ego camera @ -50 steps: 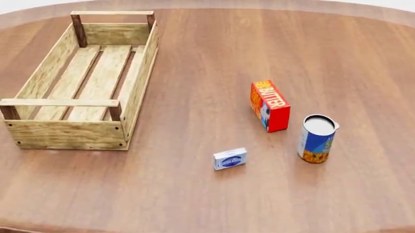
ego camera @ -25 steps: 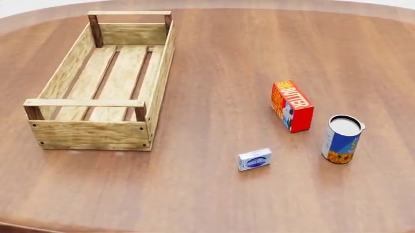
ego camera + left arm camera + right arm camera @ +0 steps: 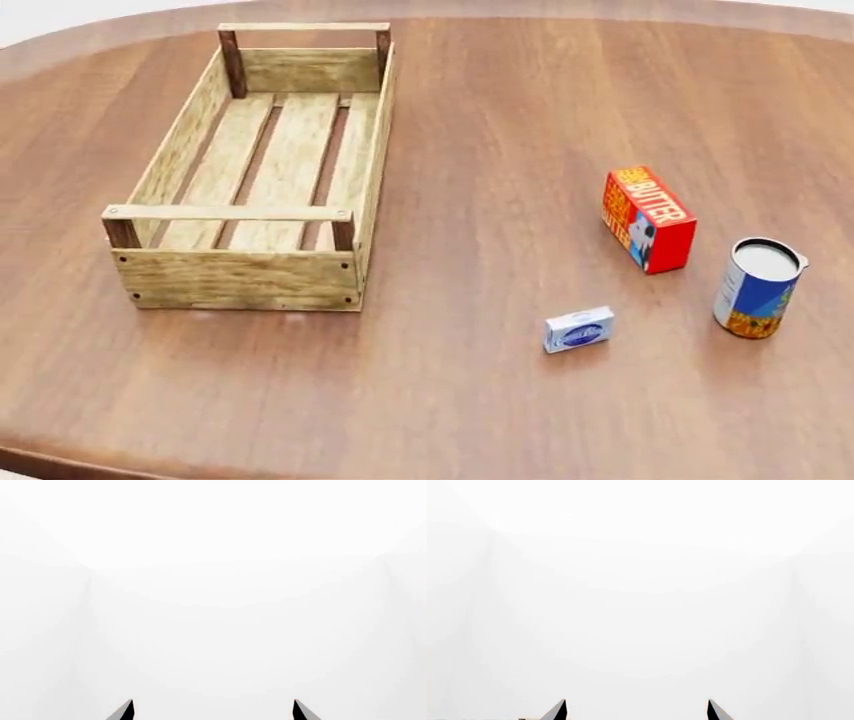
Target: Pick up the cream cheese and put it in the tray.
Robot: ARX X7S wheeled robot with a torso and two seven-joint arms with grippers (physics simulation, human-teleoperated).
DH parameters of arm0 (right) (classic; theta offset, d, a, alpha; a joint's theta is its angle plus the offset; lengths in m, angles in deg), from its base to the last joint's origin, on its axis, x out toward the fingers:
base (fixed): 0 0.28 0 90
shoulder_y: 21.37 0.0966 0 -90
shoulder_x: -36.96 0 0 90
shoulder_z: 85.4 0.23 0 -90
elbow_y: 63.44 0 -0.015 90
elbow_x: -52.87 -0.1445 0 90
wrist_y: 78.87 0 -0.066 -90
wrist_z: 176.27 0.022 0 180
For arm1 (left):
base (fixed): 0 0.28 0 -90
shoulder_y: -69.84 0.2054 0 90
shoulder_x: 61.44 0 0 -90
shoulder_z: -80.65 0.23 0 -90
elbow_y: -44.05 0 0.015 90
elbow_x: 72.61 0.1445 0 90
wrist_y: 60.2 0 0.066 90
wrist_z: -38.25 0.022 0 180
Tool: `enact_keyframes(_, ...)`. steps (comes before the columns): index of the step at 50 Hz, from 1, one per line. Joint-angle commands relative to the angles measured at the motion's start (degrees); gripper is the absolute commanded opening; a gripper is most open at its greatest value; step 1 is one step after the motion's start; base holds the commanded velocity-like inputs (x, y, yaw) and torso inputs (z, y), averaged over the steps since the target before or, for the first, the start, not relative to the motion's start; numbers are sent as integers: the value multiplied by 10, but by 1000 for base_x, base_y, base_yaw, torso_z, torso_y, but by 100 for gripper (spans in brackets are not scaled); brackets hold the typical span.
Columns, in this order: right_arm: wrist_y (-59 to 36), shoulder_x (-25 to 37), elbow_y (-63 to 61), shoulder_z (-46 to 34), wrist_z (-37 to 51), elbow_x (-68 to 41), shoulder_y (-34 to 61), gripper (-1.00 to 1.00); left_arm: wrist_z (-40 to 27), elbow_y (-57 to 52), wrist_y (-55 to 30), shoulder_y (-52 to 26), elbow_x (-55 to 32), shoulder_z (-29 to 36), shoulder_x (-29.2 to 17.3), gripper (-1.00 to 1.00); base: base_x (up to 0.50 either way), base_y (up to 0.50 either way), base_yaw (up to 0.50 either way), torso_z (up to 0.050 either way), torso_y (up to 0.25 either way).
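Head view, seen from above: round brown wooden table [image 3: 467,110] carrying four items. Small flat white-to-light-blue rectangular cream cheese box with a dark blue oval logo [image 3: 579,329] lies at about 5 o'clock from the view's centre, apart from everything else. Red-orange butter box [image 3: 647,219] stands at its 1 o'clock; blue-and-orange cylindrical can [image 3: 758,287], upright, at its 2 o'clock. Long light-wood slatted tray with dark corner posts and end handle bars [image 3: 371,150] sits at the box's 10 o'clock, well apart; nothing shows between its slats but the table.

Handling, as judged: the box looks light and stiff, with smooth printed faces that may slip; a grasp across its two long edges from above seems soundest, since its low profile leaves little side to catch.

Wrist views: each shows only two dark fingertips against blank white. Left gripper [image 3: 213,711] and right gripper [image 3: 636,710] both have fingers spread, holding nothing; neither arm appears in the head view.
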Motion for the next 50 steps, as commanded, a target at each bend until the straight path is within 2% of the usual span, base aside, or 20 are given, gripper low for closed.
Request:
enact_keyframes(1, -1, 5, 0, -5, 4, 2, 1, 100, -6, 1, 1, -1, 1, 2, -5, 100, 0, 211, 0, 0, 0)
enact_keyframes(10, 0, 8, -3, -7, 9, 5, -2, 100, -12, 1, 0, -2, 1, 3, -6, 100, 0, 211, 0, 0, 0)
enact_keyframes(11, 63, 15, 7, -11, 18, 29, -7, 100, -71, 24, 85, 1, 76, -42, 30, 100, 0, 0, 0, 0, 0)
enact_keyframes(12, 64, 15, 9, -10, 20, 32, -8, 100, -73, 26, 88, 2, 78, -41, 30, 100, 0, 0, 0, 0, 0)
enact_keyframes(20, 59, 4, 6, -1, 33, 67, -10, 100, -83, 27, 92, 1, 84, -42, 29, 100, 0, 0, 0, 0, 0)
enact_keyframes(50, 73, 21, 8, -15, 46, 62, -10, 100, -117, 32, 86, -10, 106, -47, 26, 100, 0, 177, 0, 0, 0)
